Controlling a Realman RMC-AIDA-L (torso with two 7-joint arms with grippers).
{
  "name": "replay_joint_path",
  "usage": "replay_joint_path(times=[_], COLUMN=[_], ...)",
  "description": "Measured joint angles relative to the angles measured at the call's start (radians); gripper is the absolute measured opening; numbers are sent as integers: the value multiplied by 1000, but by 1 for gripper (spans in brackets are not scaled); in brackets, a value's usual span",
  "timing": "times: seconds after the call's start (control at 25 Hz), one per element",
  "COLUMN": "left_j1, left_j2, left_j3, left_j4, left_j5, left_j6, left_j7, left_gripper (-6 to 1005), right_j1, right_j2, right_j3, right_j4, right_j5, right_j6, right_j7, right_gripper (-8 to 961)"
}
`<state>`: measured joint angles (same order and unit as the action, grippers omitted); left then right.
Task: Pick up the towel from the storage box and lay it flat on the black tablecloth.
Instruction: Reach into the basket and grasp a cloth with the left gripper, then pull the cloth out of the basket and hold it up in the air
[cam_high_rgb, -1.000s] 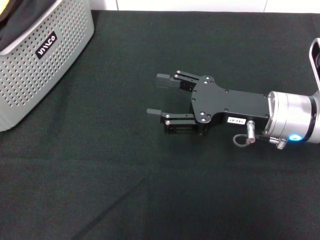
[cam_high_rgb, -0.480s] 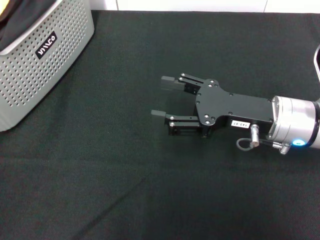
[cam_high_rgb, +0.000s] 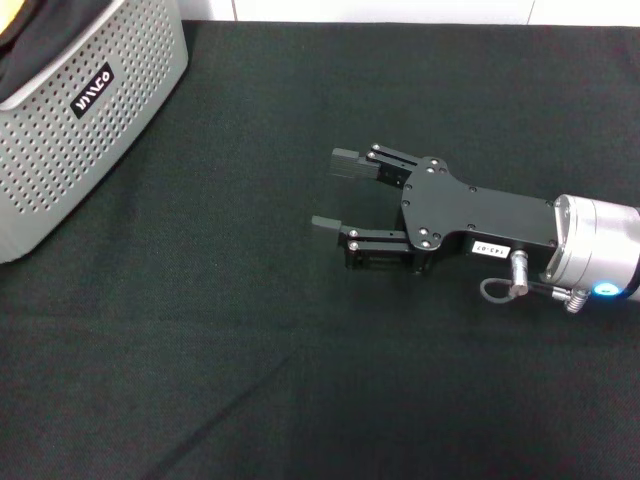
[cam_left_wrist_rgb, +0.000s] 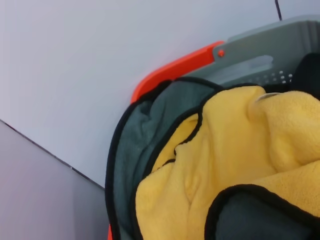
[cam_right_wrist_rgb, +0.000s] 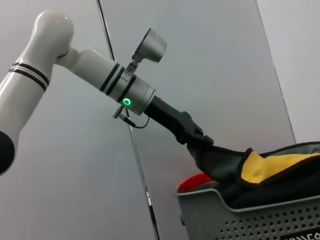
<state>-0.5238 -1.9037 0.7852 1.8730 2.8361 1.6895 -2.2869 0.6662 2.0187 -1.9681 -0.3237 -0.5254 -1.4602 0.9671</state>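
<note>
From the head camera I see my right gripper (cam_high_rgb: 330, 190) well above the black tablecloth (cam_high_rgb: 250, 330), lying roughly level and pointing toward the storage box (cam_high_rgb: 95, 130); its jaws stand wide apart with nothing between them. The box sits at the far left corner of the cloth, well apart from that gripper, its perforated wall and small black label facing me. My left gripper (cam_right_wrist_rgb: 197, 142) is at the box: the right wrist camera shows it from afar, reaching down at a slant to the bundle heaped above the box rim, with dark cloth bunched right at its tip, its jaws nearly shut, but I cannot tell whether they have a grip. The towel (cam_left_wrist_rgb: 225, 170) is in the storage box (the left wrist camera shows it at the lower right), crumpled with yellow folds up, grey-green face and black hem curling around them, and the box's grey rim behind.
</note>
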Motion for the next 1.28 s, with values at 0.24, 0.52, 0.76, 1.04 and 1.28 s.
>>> replay_joint_path(times=[0.24, 0.52, 0.76, 1.04, 1.28], left_j1=[1, -53, -64, -76, -77], left_j2=[-30, -62, -58, -47, -47], left_j3=[1, 3, -30, -133, -156], left_j4=[92, 152, 148, 144, 142], left_j5=[-1, -19, -165, -410, -534], left_j6=[8, 10, 7, 4, 3], left_j7=[6, 8, 8, 8, -2], left_gripper=[23, 22, 21, 20, 19], right_j1=[-2, -28, -16, 19, 63], right_j2=[0, -2, -2, -1, 2], right_j3=[1, 22, 34, 48, 72], right_j4=[0, 0, 0, 0, -1], right_j5=[1, -2, 0, -2, 0], right_j6=[-4, -19, -14, 7, 51], right_j7=[-5, -15, -37, -84, -145], right_gripper=[868, 868, 868, 868, 869])
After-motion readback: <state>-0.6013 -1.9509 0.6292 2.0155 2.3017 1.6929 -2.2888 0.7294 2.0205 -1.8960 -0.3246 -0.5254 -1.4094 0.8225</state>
